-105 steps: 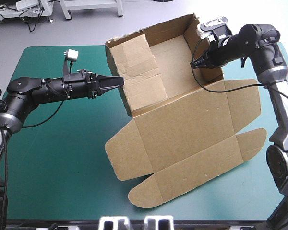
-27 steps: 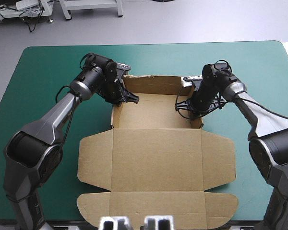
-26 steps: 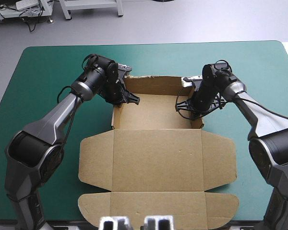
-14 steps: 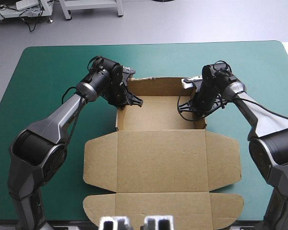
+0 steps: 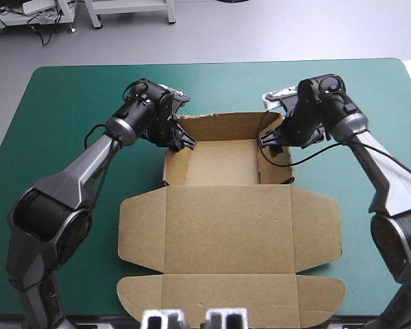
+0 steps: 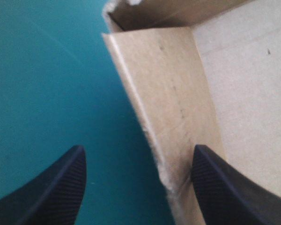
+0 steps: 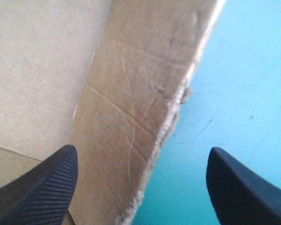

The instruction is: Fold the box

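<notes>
I crook inward from both sides, left claw (image 6: 138,150) and right claw (image 7: 143,149) spread wide (both tipped downward).

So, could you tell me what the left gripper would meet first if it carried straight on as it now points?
Probably the box: its side wall stands right ahead of the open left gripper, one finger either side, though depth is hard to judge.

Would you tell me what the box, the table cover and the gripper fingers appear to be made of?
The box: brown cardboard, matte, with creases and frayed, fuzzy cut edges. The cover: teal-green, smooth, perhaps a rubbery mat. The fingers: black, finely ribbed, probably rubber or plastic.
</notes>
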